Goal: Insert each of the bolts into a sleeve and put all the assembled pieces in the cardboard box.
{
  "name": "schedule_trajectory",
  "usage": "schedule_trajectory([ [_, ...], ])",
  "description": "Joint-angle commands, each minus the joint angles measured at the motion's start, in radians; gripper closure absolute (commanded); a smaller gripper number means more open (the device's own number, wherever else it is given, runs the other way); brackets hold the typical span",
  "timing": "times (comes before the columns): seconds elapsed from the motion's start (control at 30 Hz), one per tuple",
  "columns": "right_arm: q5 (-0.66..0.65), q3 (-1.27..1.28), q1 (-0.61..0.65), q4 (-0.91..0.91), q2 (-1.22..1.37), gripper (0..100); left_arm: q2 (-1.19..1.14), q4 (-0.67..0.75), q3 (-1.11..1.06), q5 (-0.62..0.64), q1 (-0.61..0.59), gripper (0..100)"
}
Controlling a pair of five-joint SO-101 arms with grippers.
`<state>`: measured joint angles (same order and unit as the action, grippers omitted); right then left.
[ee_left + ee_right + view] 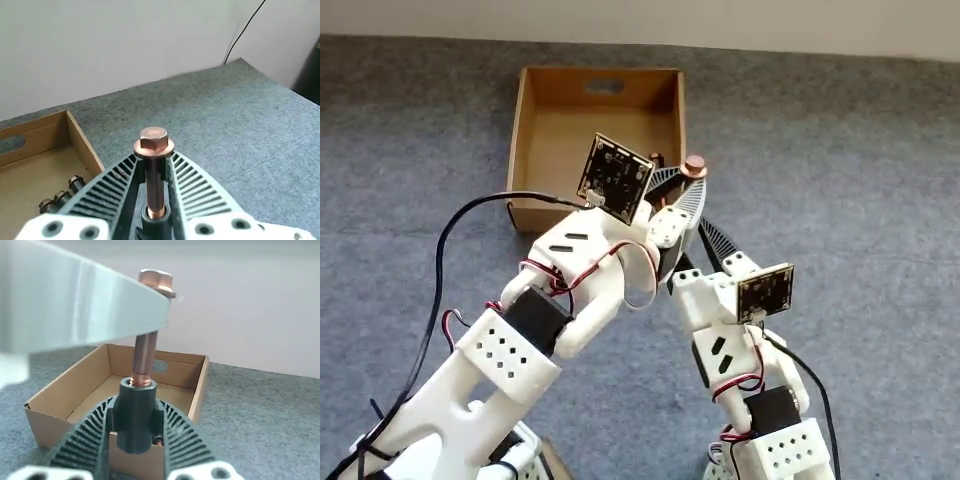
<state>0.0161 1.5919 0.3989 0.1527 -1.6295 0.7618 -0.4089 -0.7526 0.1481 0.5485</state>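
Note:
My left gripper (155,161) is shut on the shaft of a copper bolt (154,145), just under its hex head. The bolt's lower end sits in the mouth of a dark sleeve (155,216). My right gripper (136,415) is shut on that sleeve (136,402), with the bolt (146,352) standing up out of it. In the high view the two grippers meet beside the right front corner of the cardboard box (520,130), the left gripper (678,190) holding the bolt head (695,165) up and the right gripper (708,238) just below it.
Several assembled bolt-and-sleeve pieces (60,196) lie in the box (85,142) near its wall. Grey felt covers the table (840,180), with open room to the right of the box. The left arm's body (75,305) crosses the right wrist view.

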Motion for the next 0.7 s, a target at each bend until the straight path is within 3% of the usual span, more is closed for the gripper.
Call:
schedule_trajectory([
  [0.0, -0.006, -0.012, -0.001, -0.019, -0.015, 99.1, 0.012, -0.037, -0.001, 0.002, -0.019, 99],
  [0.23, -0.008, 0.001, -0.001, -0.019, -0.015, 99.1, 0.028, -0.11, 0.004, 0.002, -0.018, 87],
  [0.67, -0.008, 0.007, -0.001, -0.019, -0.015, 99.1, 0.329, -0.27, -0.002, -0.003, -0.024, 86],
])
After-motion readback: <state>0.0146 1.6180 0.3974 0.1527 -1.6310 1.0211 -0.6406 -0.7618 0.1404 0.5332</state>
